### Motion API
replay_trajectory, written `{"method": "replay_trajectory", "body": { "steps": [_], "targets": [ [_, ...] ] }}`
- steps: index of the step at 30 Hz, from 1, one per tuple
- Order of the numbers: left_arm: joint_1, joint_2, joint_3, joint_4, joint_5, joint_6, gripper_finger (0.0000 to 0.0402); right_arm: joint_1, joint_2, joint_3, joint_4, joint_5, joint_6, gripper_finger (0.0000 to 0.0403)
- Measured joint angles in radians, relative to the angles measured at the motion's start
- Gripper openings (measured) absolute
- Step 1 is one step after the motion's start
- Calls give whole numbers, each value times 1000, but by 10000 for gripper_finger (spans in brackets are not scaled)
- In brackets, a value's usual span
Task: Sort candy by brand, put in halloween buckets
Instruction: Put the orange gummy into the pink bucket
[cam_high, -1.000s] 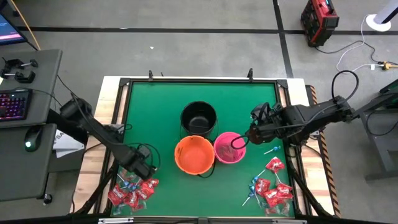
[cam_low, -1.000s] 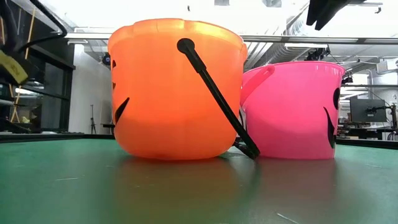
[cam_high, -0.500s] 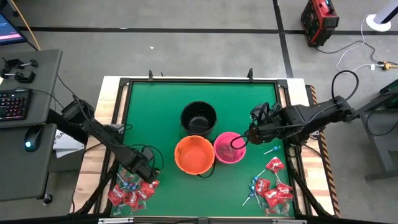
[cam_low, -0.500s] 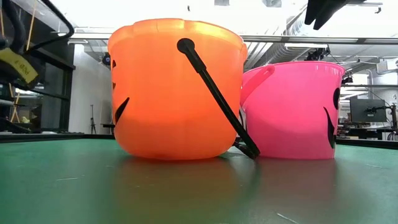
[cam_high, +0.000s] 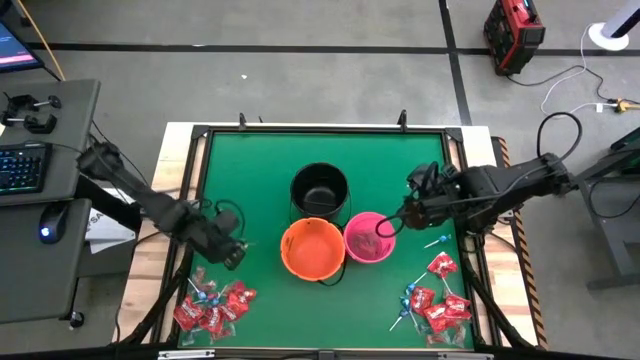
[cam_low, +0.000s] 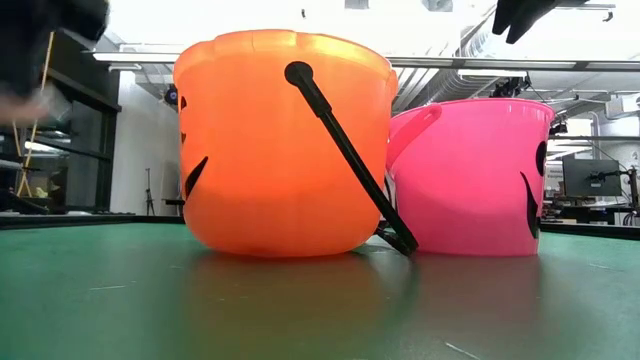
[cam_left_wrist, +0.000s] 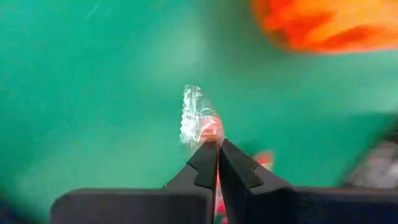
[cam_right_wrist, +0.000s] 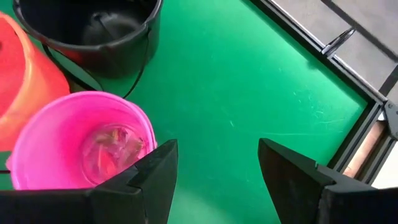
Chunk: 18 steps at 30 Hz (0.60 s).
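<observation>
My left gripper (cam_left_wrist: 217, 152) pinches a small red candy in a clear crinkly wrapper (cam_left_wrist: 200, 121); it sticks out just past my fingertips, above the green table (cam_high: 260, 170), left of the round orange plastic bucket (cam_high: 313, 249). More red candies (cam_high: 213, 308) lie nearby. My right gripper (cam_right_wrist: 214, 165) is partly open beside the round pink plastic bucket (cam_right_wrist: 56, 134).

Orange bucket (cam_left_wrist: 329, 22) is a blur, cut off at 1 o'clock in the left wrist view. Black bucket (cam_right_wrist: 93, 31) is cropped at 10 o'clock in the right wrist view.
</observation>
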Motion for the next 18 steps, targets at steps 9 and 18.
{"method": "replay_trajectory", "body": {
  "steps": [9,18],
  "targets": [
    [258,122,128,514,-52,578,0,2,-56,1,19,118,86,215],
    [439,451,279,953,136,1018,0,-16,-56,1,88,142,84,215]
  ]
}}
